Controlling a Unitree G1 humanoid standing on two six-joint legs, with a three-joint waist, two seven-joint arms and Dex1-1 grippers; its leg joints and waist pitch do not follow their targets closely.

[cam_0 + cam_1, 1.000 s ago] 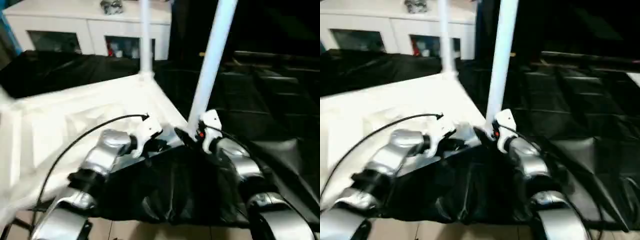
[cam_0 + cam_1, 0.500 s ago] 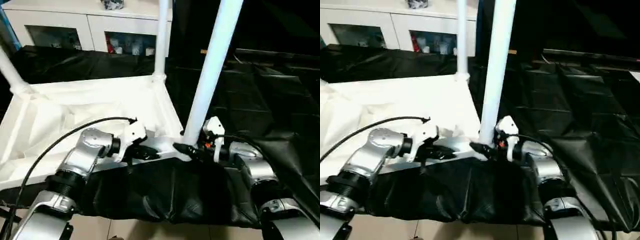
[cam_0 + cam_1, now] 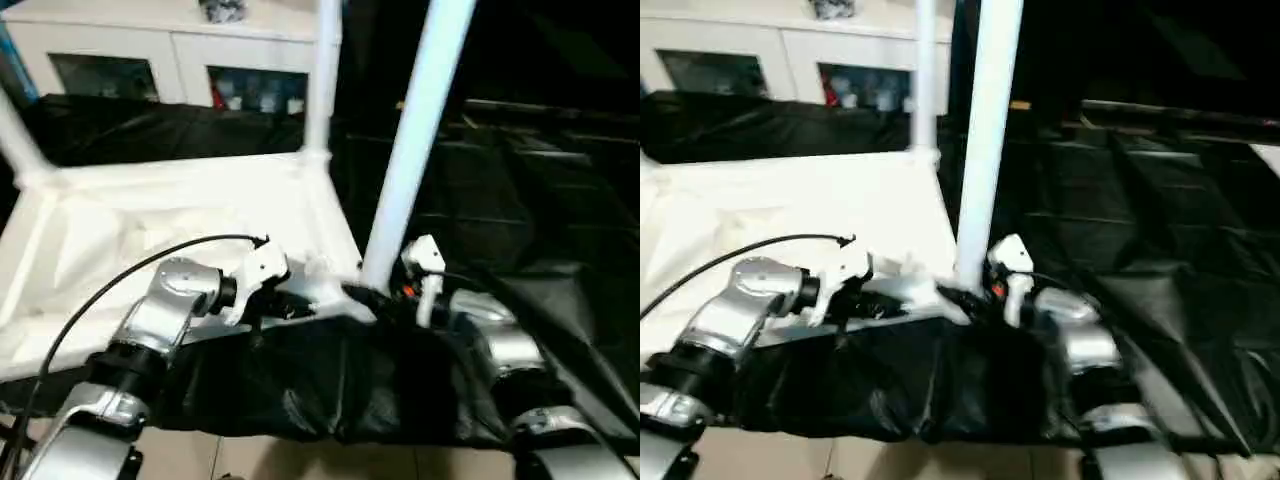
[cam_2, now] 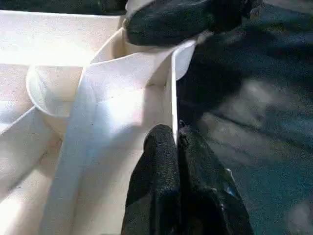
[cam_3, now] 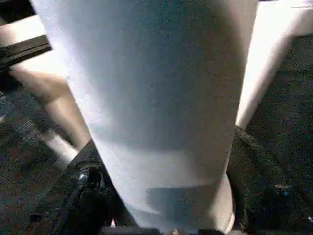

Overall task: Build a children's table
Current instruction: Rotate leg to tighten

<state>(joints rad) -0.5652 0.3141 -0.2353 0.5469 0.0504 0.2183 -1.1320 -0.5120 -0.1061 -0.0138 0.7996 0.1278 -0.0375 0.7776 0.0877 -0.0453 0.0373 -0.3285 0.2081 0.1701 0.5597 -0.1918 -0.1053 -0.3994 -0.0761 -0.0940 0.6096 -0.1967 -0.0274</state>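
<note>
The children's table [image 3: 200, 215] lies upside down in front of me on a black sheet [image 3: 330, 385], its ribbed underside facing up. Three legs stand in corner sockets as far as I can see: one at the far left corner [image 3: 15, 140], one at the far right corner [image 3: 320, 80], and the near right leg [image 3: 415, 140], which is the one I am working on.

My left pincer [image 4: 175, 142] is clenched on the thin near rim of the tabletop [image 4: 172, 93], one finger on each side of the plastic wall, just beside the near right corner socket. I judge this to be a steadying hold, so that the top does not slide on the sheet.

My right pincer [image 3: 372, 296] is wrapped around the foot of the near right leg, right where it meets the corner. In my right wrist view the tube [image 5: 156, 98] sits between my black fingers [image 5: 254, 166], which flank it on both sides, so I take it as grasped.

The step in hand looks like seating this leg in its socket. Whether it is fully home I cannot tell, since my own pincer hides the joint. The next move calls for opening my right pincer and gripping the foot of the tube afresh while my left keeps the rim pinned; a sideways push would tilt it and could jam it.
</note>
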